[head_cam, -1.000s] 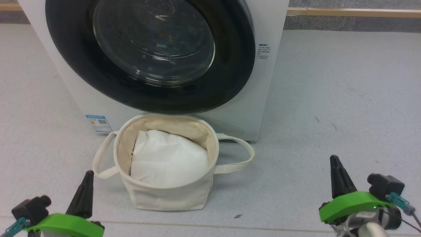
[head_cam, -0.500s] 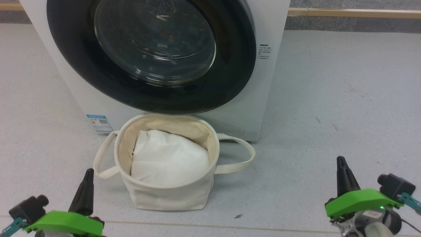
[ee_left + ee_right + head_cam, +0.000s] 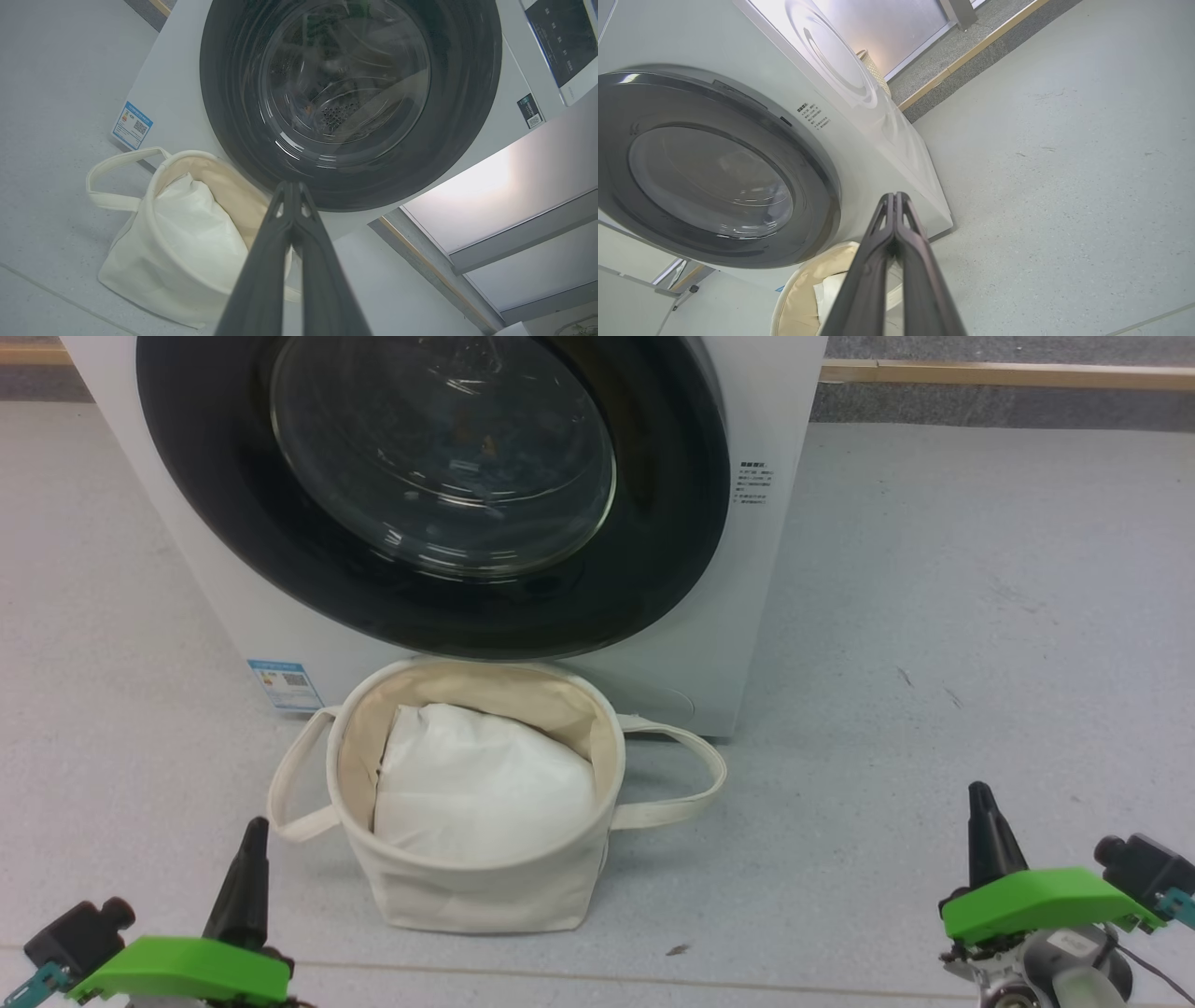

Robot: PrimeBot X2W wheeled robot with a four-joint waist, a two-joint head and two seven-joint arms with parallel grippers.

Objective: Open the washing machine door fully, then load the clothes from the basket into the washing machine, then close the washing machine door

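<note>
Closed washing machine door (image 3: 439, 495) faces robot, basket (image 3: 476, 891) at its foot
The glossy black-rimmed door sits flush on the white washing machine (image 3: 756, 579); the cream canvas basket stands on the grey floor (image 3: 934, 616) just below it, a plain white padding cloth (image 3: 481, 784) inside. The left gripper (image 3: 252, 835) and right gripper (image 3: 980, 800) hover either side, apart from the basket, fingers pressed together, holding nothing
</note>
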